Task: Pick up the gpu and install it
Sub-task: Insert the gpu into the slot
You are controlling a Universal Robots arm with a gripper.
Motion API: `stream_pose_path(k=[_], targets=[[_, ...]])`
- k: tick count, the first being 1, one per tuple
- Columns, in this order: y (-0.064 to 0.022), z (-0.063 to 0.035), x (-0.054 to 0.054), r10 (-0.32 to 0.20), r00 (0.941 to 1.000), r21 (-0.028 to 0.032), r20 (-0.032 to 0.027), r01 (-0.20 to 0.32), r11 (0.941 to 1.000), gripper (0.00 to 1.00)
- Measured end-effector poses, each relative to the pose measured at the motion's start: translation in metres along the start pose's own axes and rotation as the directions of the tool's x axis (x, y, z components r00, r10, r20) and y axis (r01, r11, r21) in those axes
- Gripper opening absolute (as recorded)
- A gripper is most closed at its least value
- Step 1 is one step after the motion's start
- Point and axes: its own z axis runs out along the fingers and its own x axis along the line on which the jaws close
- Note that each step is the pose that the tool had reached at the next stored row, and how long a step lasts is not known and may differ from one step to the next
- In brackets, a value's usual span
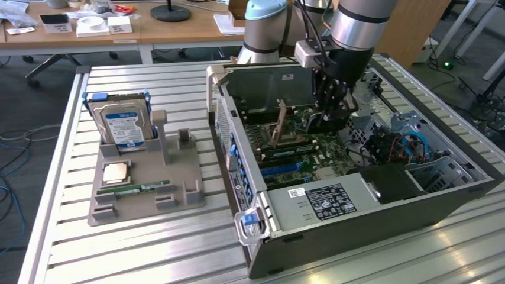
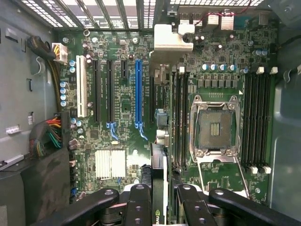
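A robot arm [image 1: 359, 23] reaches down into an open computer case [image 1: 347, 236] that lies on its side on a slatted metal counter [image 1: 118, 254]. The hand [image 1: 330, 115] is inside the case, low over the green motherboard [image 1: 292, 154], near the case's far wall.

In the wrist view, the hand's two black fingers [image 2: 139, 202] are pressed together on the gpu [image 2: 159, 169], pinching it from both faces. The card is seen edge-on, running from between the fingers out towards the board. Its thin green edge shows, with part of a white logo. A black block sits on one face and a pale strip on the other. The gpu stands upright over the motherboard, in line with the expansion slots. It appears between the long blue slot [image 2: 138, 94] and a bank of black memory slots [image 2: 178, 117]. Whether its lower edge touches the board cannot be told.

Also on the board are a square processor socket [image 2: 218, 127] with a metal frame, a small silver heatsink [image 2: 110, 164] and a bundle of coloured wires [image 2: 49, 134].

On the exterior view's left, well apart from the case, a grey stand [image 1: 146, 204] rests on the counter. It holds a hard drive [image 1: 118, 121] standing upright, a processor chip [image 1: 117, 171] lying flat, and a narrow green memory stick [image 1: 142, 188].
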Motion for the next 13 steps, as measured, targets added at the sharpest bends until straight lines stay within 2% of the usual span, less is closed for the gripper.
stream_pose_path(k=[13], targets=[[0.0012, 0.0004, 0.0025, 0.0, 1.0, 0.0, 0.0, 0.0, 1.0, 0.26]])
